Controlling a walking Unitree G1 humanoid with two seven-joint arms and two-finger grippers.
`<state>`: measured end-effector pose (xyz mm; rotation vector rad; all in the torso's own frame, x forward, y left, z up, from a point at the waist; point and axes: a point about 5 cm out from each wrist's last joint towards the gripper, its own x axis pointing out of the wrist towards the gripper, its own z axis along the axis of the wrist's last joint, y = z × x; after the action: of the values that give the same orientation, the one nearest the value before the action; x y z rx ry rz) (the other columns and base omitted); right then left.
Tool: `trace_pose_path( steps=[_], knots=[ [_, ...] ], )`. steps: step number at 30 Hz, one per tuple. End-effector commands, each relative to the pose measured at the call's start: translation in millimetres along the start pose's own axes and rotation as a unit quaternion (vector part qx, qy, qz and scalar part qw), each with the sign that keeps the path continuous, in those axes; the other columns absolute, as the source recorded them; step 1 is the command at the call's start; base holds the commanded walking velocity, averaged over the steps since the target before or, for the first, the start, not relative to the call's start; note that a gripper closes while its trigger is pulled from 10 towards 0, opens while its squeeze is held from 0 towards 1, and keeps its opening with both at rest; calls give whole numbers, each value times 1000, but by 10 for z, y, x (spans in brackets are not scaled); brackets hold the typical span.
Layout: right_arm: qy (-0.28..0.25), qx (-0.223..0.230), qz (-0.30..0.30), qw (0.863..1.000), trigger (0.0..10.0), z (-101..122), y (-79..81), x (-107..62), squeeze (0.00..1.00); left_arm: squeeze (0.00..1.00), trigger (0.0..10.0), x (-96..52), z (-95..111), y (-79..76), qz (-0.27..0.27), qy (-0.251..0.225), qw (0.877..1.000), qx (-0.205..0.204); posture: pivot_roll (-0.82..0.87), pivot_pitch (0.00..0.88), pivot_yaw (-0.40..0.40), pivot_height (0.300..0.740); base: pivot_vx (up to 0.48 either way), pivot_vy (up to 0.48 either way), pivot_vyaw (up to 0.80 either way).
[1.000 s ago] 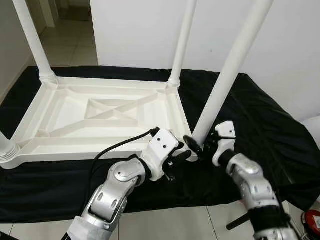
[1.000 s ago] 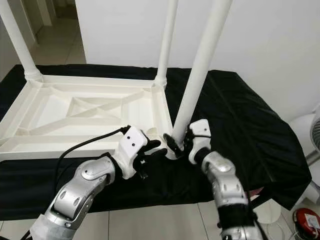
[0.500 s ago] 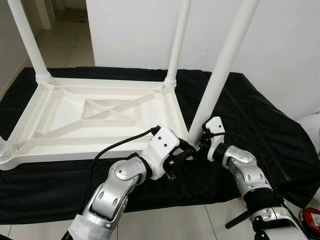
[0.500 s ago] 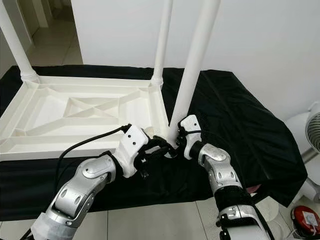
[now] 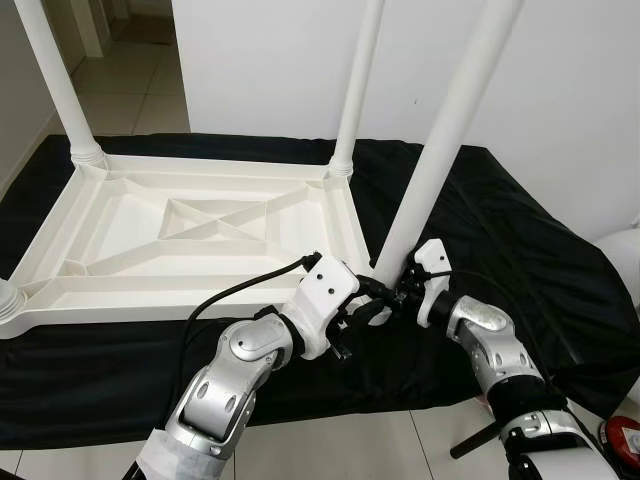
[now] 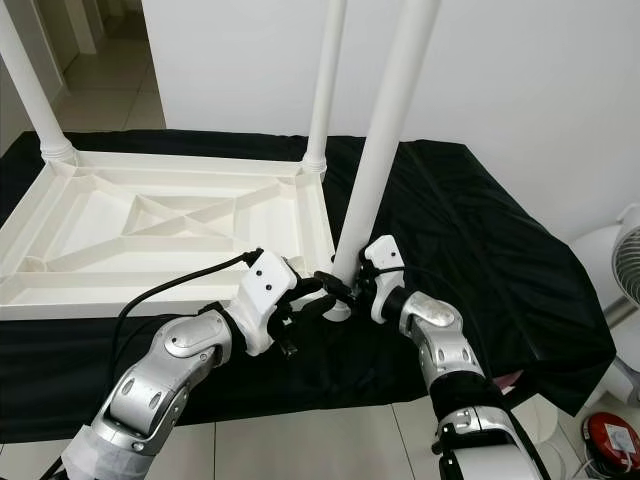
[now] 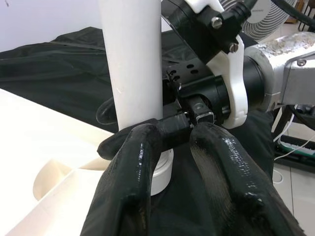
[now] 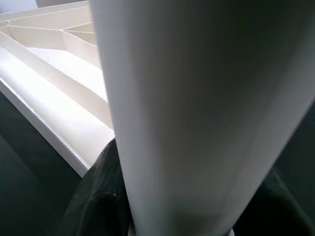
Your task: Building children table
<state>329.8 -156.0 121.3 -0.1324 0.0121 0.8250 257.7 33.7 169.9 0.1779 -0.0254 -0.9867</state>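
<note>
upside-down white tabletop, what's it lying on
The upside-down white tabletop lies on a black cloth that spreads past its edges and hangs over the front. What the cloth rests on is covered, so it cannot be seen; light floor tiles show below.

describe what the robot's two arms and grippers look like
Both arms are jointed silver metal with a brushed, speckled finish. Each ends in a white plastic wrist housing. The left gripper and the right gripper each have two long, glossy black fingers. A black cable loops from the left wrist housing back along the forearm.
</note>
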Motion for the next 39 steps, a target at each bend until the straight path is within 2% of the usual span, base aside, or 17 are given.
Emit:
trace_pose_path(
  steps=[1, 3, 4, 6, 9, 11, 13, 16, 18, 19, 21, 22, 25, 30, 33, 34, 39],
  knots=[
    [42, 14, 10, 999, 0, -207, 103, -24, 0, 0, 10000, 15, -28, 18, 25, 5, 1000, 1, -16, 0, -91, 740, 0, 0, 0],
    [42, 12, 8, 999, 0, -212, 101, -25, 0, 0, 10000, 15, -28, 18, 25, 5, 1000, 0, -16, 0, -91, 740, 0, 0, 0],
    [48, 24, -28, 998, 10000, -232, 75, -31, 0, 0, 10000, 11, -34, 10, 26, 6, 1000, 0, -16, 0, -102, 740, 0, 0, 0],
    [48, 24, -28, 998, 10000, -232, 75, -31, 0, 0, 10000, 11, -34, 10, 26, 6, 1000, 0, -16, 0, -102, 740, 0, 0, 0],
    [48, 52, -139, 988, 10000, -237, 80, -47, 0, 0, 10000, -1, -62, -14, 27, 8, 1000, -4, -18, 0, -107, 740, 0, 0, 0],
    [48, 52, -139, 988, 10000, -237, 80, -47, 0, 0, 10000, -1, -62, -14, 27, 8, 1000, -4, -18, 0, -107, 740, 0, 0, 0],
    [41, 83, -199, 976, 10000, -224, 115, -49, 0, 0, 10000, -3, -73, -21, 27, 9, 1000, -5, -18, 0, -107, 740, 0, 0, 0],
    [40, 96, -229, 968, 10000, -227, 157, -56, 0, 0, 10000, -5, -77, -24, 27, 10, 1000, -6, -18, 0, -107, 740, 0, 0, 0],
    [40, 109, -285, 951, 10000, -235, 297, -70, 0, 0, 10000, -11, -81, -27, 26, 11, 1000, -6, -22, 0, -104, 740, 0, 0, 0],
    [40, 109, -285, 951, 10000, -235, 297, -70, 0, 0, 10000, -11, -81, -27, 26, 11, 1000, -6, -22, 0, -104, 740, 0, 0, 0],
    [43, 111, -325, 938, 10000, -232, 419, -72, 0, 0, 10000, -13, -84, -28, 25, 12, 1000, -5, -23, 0, -103, 740, 0, 0, 0],
    [43, 111, -325, 938, 10000, -232, 419, -72, 0, 0, 10000, -13, -84, -28, 25, 12, 1000, -5, -23, 0, -103, 740, 0, 0, 0],
    [41, 117, -379, 917, 10000, -182, 562, -49, 0, 0, 10000, -12, -89, -30, 23, 13, 1000, -5, -27, 0, -100, 740, 0, 0, 0],
    [45, 111, -383, 916, 10000, -154, 593, -34, 0, 0, 10000, -10, -87, -30, 22, 12, 1000, -6, -27, 0, -100, 740, 0, 0, 0],
    [48, 113, -405, 906, 10000, -137, 518, -112, 0, 0, 10000, -8, -88, -26, 20, 13, 1000, -4, -31, 0, -94, 740, 0, 0, 0],
    [44, 115, -407, 905, 10000, -126, 488, -133, 1000, 0, 10000, -6, -87, -24, 20, 13, 1000, -4, -33, 0, -93, 740, 0, 0, 0],
    [30, 116, -393, 912, 10000, -91, 440, -155, 1000, 0, 10000, 1, -81, -20, 21, 11, 1000, -3, -32, 0, -96, 740, 0, 0, 0]
  ],
)
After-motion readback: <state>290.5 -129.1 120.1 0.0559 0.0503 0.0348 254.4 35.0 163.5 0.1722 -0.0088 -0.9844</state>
